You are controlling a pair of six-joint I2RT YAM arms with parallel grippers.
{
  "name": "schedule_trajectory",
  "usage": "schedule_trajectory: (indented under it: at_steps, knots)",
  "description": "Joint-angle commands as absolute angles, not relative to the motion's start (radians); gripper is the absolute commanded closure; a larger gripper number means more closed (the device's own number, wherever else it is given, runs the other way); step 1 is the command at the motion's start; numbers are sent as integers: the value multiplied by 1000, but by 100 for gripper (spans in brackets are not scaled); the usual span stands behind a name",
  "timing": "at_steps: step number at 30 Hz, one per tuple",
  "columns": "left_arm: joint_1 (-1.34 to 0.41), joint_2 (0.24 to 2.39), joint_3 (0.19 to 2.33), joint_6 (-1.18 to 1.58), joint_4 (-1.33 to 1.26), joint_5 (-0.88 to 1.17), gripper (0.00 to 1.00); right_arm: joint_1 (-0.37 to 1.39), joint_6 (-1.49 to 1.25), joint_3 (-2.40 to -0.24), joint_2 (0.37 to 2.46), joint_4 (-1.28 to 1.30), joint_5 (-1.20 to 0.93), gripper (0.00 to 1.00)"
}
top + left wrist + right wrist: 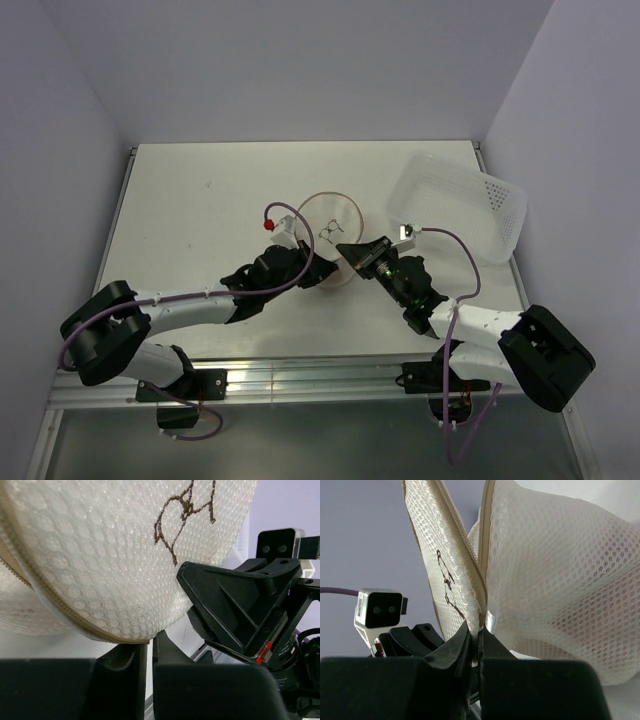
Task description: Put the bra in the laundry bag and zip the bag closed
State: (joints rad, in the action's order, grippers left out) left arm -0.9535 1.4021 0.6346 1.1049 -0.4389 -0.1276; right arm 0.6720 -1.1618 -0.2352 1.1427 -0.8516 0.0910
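- Clamped tight with the right gripper [476, 630], pinching the zip seam [470, 562] of the laundry bag [328, 222] low on its rim.
- Over to the left gripper [149, 647]: drawn nearly together, only a thin slit showing, bag rim right at that slit. Caught or merely touching, cannot tell.
- Now the bag itself: whitish honeycomb mesh, round flat lid [100, 545] marked with a dark bra outline [186, 511], beige zip around the edge, parted in a narrow V above the right-hand pinch.
- Sitting near the middle of the table [200, 200], squeezed between both grippers, lid turned up toward the overhead camera.
- Clear plastic bin [460, 200] at the back, off at the far right, apart from the bag.
- Stretched low from the near left, the left arm [190, 300]; slanting in from the near right, the right arm [470, 325]; wrists meeting at the bag.
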Motion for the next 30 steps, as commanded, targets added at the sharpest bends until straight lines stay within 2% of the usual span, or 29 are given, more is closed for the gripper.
schedule_trajectory:
  at_steps: [1, 3, 8, 16, 21, 30]
  knots:
    - [-962, 1361, 684, 1058, -433, -179, 93, 693, -1138, -255, 1132, -867, 63, 100]
    - [-962, 1327, 669, 1049, -420, -184, 100, 692, -1129, -259, 1120, -848, 69, 100]
    - [-962, 1252, 637, 999, -338, -205, 100, 649, -1088, -284, 1094, -764, 29, 100]
    - [-936, 1123, 589, 896, -186, -244, 100, 496, -988, -394, 1190, -680, -344, 100]
    - [-887, 1059, 552, 830, -106, -230, 100, 451, -913, -465, 1259, -612, -495, 100]
    - [-775, 905, 506, 779, 60, -259, 100, 385, -661, -697, 1319, -257, -560, 100]
